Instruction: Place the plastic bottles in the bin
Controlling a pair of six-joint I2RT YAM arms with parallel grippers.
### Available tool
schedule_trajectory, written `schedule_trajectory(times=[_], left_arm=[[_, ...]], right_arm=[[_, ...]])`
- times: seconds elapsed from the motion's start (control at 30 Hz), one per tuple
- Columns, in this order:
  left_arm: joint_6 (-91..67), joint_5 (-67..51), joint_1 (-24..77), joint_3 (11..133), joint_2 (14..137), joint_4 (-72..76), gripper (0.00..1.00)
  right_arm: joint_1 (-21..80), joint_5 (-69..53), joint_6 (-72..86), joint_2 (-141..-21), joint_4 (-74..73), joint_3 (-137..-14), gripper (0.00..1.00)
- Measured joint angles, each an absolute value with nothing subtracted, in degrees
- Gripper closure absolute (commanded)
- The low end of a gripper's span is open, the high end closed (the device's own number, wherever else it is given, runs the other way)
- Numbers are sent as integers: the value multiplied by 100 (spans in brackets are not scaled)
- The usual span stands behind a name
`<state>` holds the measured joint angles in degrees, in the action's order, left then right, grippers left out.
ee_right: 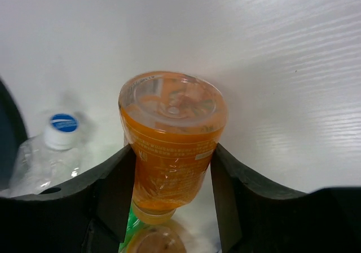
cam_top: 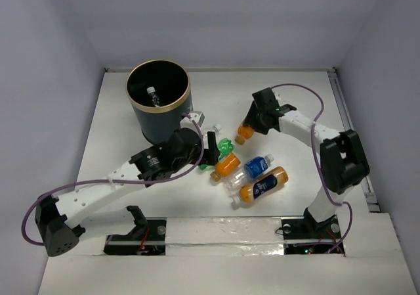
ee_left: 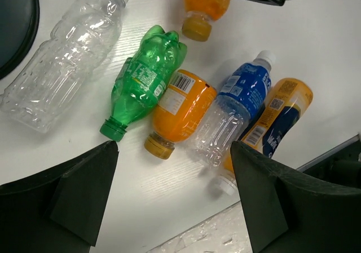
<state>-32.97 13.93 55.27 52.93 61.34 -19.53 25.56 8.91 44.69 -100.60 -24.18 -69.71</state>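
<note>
The right gripper (ee_right: 170, 157) is clamping an orange bottle (ee_right: 172, 112) across its body, well right of the bin (cam_top: 161, 121). The left gripper (ee_left: 174, 150) is hovering wide open and empty above the green bottle (ee_left: 148, 78) and others lying clustered on the table (ee_left: 316, 50), while one clear bottle (cam_top: 153, 96) is lying inside the bin.

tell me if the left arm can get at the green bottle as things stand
Probably yes. The left gripper hangs open by the green bottle, which has nothing on top. A barcoded orange bottle touches one side and a clear bottle lies close on the other, so finger room looks tight.
</note>
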Motion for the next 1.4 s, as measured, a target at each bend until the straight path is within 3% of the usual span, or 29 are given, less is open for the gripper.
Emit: schedule_trajectory(times=[0.17,0.4,0.57,0.83,0.97,1.1,1.2,1.37,1.4], left_arm=[[-3614,1577,5527,5159,5815,-1979,21],[-4018,1699,5295,4565,5537,-2139,22],[-4230,1535,5103,4226,5247,-2307,22],[-4331,1055,5100,3887,4829,-2303,21],[-4235,821,5100,3817,4831,-2217,21],[-4097,661,5100,3793,4934,-2095,21],[-3997,530,5100,3785,5063,-1975,21],[-3850,340,5105,3785,5341,-1734,21],[-3815,314,5118,3789,5406,-1693,22]], right_arm=[[2556,1009,4364,-9135,-2547,-7371,50],[2842,991,4307,-8711,-2502,-9371,49],[3511,1017,4246,-9308,-2399,-11144,49],[4285,1063,4125,-11266,-2359,-13500,47],[4497,1109,4066,-12223,-2425,-14228,35],[4604,1109,4036,-12672,-2486,-14289,9],[4650,1066,3999,-12781,-2545,-14289,1],[4657,1050,3863,-12547,-2491,-14127,2],[4657,1052,3830,-12418,-2497,-14009,11]])
